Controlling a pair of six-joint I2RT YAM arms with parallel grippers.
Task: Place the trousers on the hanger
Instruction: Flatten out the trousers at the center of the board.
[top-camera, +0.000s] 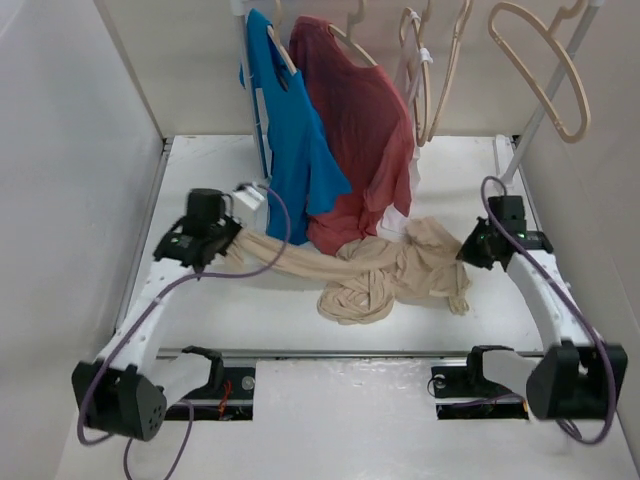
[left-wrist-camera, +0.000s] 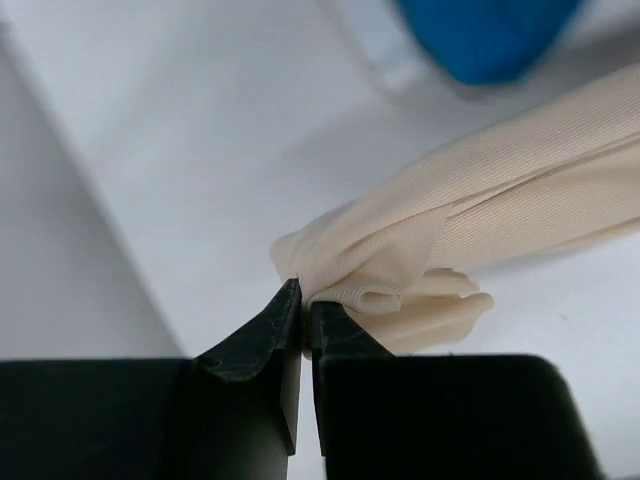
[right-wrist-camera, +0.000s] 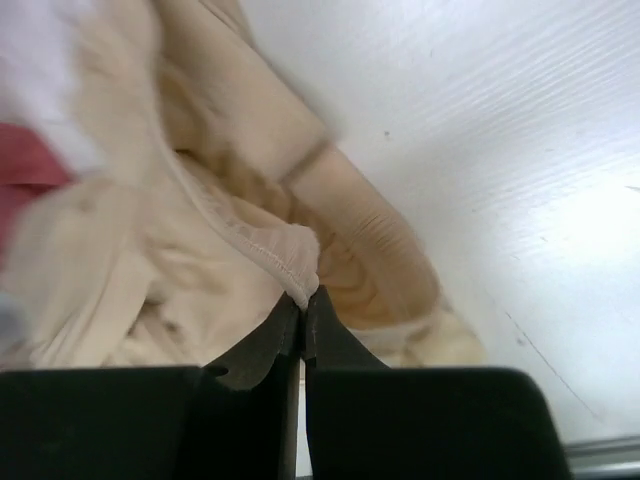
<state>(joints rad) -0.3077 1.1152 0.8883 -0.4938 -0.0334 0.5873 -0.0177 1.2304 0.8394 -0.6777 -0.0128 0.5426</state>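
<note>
Left gripper is pinched tight on a bunched end of one leg of the trousers, its jaws nearly meeting around the cloth. The right gripper is likewise closed, nipping a stitched hem at the other side. The trousers lie on the white table, one leg stretched toward the left arm and the rest heaped in twisted folds in the middle, touching the bottom of a red T-shirt. The hanger is up at the top right, well apart from them.
</note>
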